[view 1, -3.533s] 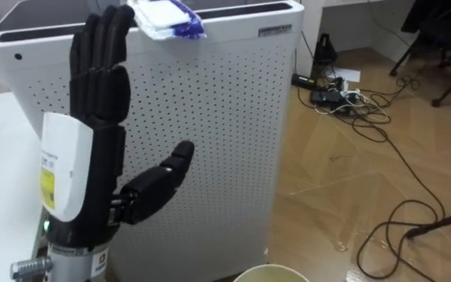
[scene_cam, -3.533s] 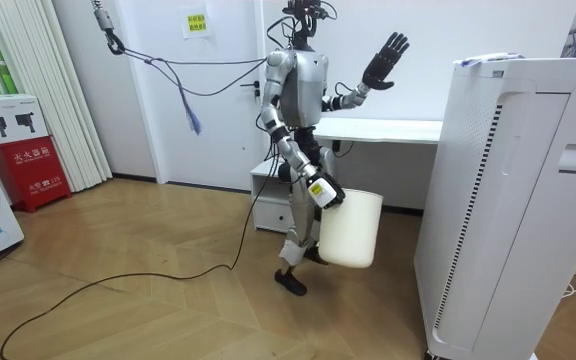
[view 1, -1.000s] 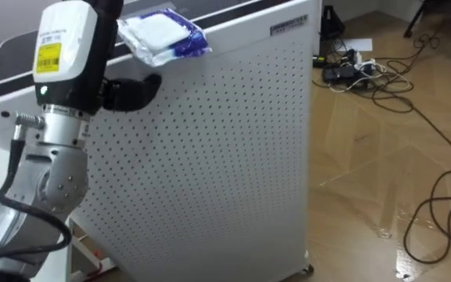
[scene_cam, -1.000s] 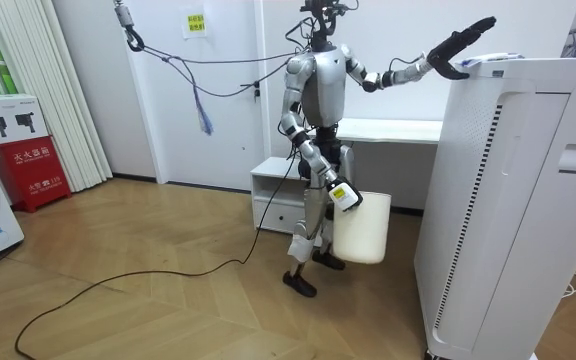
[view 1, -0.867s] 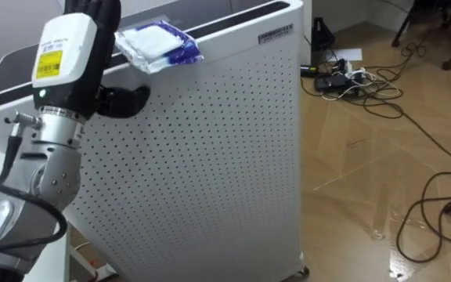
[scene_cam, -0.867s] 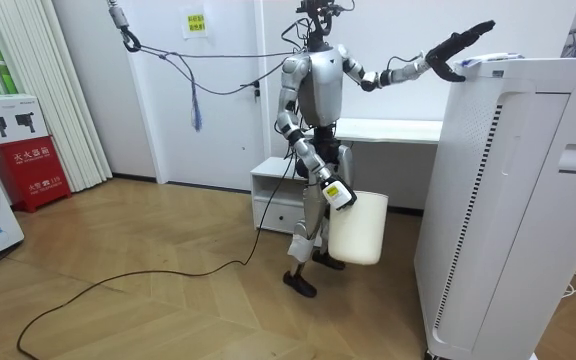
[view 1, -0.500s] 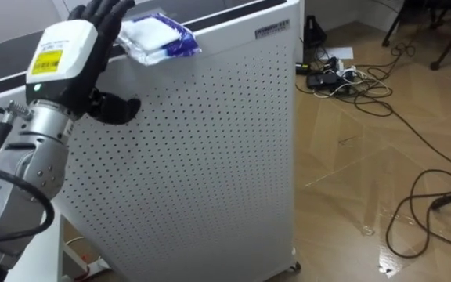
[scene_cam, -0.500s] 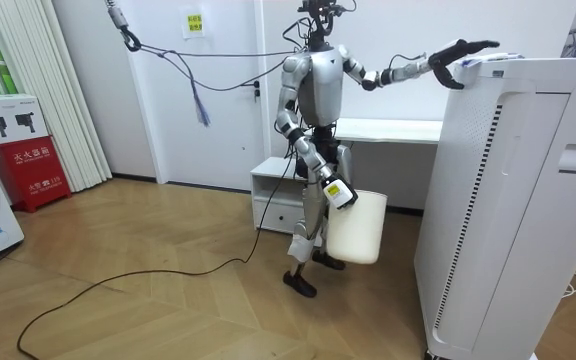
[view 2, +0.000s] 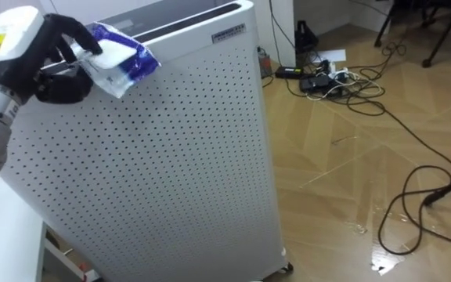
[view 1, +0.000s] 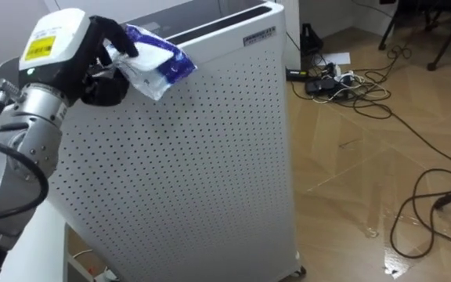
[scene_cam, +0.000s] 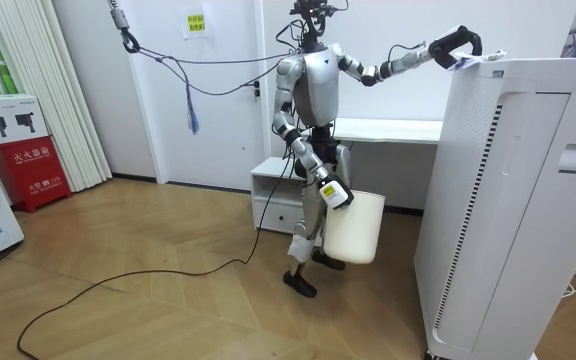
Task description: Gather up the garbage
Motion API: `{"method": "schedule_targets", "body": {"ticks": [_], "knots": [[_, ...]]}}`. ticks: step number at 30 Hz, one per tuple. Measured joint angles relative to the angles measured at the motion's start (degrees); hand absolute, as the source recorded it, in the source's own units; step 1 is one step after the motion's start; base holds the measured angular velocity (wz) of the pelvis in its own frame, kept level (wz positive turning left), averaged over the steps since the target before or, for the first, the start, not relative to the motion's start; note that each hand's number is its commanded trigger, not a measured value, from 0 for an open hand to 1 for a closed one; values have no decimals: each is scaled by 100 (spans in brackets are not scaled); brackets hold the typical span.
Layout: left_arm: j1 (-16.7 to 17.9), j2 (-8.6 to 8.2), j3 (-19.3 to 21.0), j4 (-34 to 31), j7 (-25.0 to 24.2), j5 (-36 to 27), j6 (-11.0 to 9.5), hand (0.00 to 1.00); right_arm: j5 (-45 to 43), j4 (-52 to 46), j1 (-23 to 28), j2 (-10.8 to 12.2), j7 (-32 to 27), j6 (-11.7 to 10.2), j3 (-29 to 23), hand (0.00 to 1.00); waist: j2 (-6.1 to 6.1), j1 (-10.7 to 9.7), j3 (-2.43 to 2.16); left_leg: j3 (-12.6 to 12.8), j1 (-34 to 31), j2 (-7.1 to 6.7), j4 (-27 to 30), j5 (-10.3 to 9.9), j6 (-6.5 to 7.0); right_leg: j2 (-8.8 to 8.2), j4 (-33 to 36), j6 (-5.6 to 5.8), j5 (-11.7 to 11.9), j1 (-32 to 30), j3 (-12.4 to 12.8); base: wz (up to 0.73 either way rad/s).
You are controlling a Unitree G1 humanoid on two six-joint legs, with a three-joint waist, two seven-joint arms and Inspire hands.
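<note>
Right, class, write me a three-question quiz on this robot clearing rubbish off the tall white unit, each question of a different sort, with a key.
1. True or false: the left robot hand is curled round the white-and-blue packet.
2. The packet is at the top edge of: A) the white perforated cabinet; B) a desk; C) the floor.
3. In the room view, what hangs at the robot's right side?

Key: 1 true. 2 A. 3 the white bin.
</note>
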Motion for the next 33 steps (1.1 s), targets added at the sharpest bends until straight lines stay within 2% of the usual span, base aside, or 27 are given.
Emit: {"method": "schedule_targets", "body": {"ticks": [6,12,15,18,20,22,24,26,27,28,29,31,33], "knots": [[-4,-15,51,-23,-57,-13,26,100,-125,-10,-2,1,0,29,2,100,6,-11,-10,11,31,0,-50,12,-17,0,3,-22,-18,8,-7,0],[-3,-65,79,-3,-115,-12,150,100,-117,-12,-1,4,-8,30,-25,100,-12,-59,-18,22,85,2,-99,27,-31,0,11,-33,-25,27,-13,0],[-1,-81,63,77,-31,-21,149,100,-81,-6,1,5,-35,30,-25,100,-61,-115,-1,-7,151,0,-113,27,-32,0,-7,-34,-26,103,-21,0],[6,-178,44,135,248,-278,145,100,97,24,2,5,-152,27,-6,100,-129,-106,3,13,168,0,-180,33,-38,0,-5,-35,-26,99,-15,0],[22,-193,7,92,413,-599,148,100,149,50,28,18,-223,26,5,100,-195,-108,-7,17,158,-1,-177,45,-35,1,-23,-37,-24,91,-21,0],[77,-225,11,-32,516,-786,159,100,144,49,32,47,-267,26,5,100,-212,-104,-21,5,138,-3,-173,45,-35,1,-44,-38,-20,86,-27,2],[171,-374,20,-264,552,-939,157,100,156,51,31,64,-282,25,9,100,-233,-73,-32,-1,117,-4,-173,56,-29,0,-84,-33,-11,91,-31,4],[401,-692,26,-749,638,-1223,146,100,335,47,19,112,-319,19,80,100,-294,-44,-58,2,111,-5,-206,56,-31,-1,-98,-35,-9,96,-51,0],[494,-771,34,-925,644,-1313,142,100,335,44,17,149,-335,16,82,100,-317,-29,-65,-3,102,-3,-210,54,-33,-2,-102,-37,-8,93,-66,4],[680,-899,32,-1296,635,-1514,89,100,335,32,7,208,-356,8,100,100,-355,-19,-73,-12,80,0,-220,51,-37,-3,-100,-38,-8,94,-95,0],[855,-984,-7,-1598,575,-1753,-39,100,339,25,-31,256,-376,0,135,100,-385,7,-55,-15,66,5,-220,51,-38,-9,-96,-43,-5,83,-152,0],[1098,-1072,-190,-1897,346,-2002,-191,100,383,25,-137,291,-400,-12,250,100,-408,58,-44,-24,35,12,-211,49,-40,-11,-85,-45,-4,56,-175,-2],[1401,-1142,-442,-2139,120,-2610,-260,100,612,-28,-282,246,-453,-35,451,100,-415,123,-42,-20,-30,54,-208,48,-42,-12,-76,-50,-1,-17,-202,-2]]}}
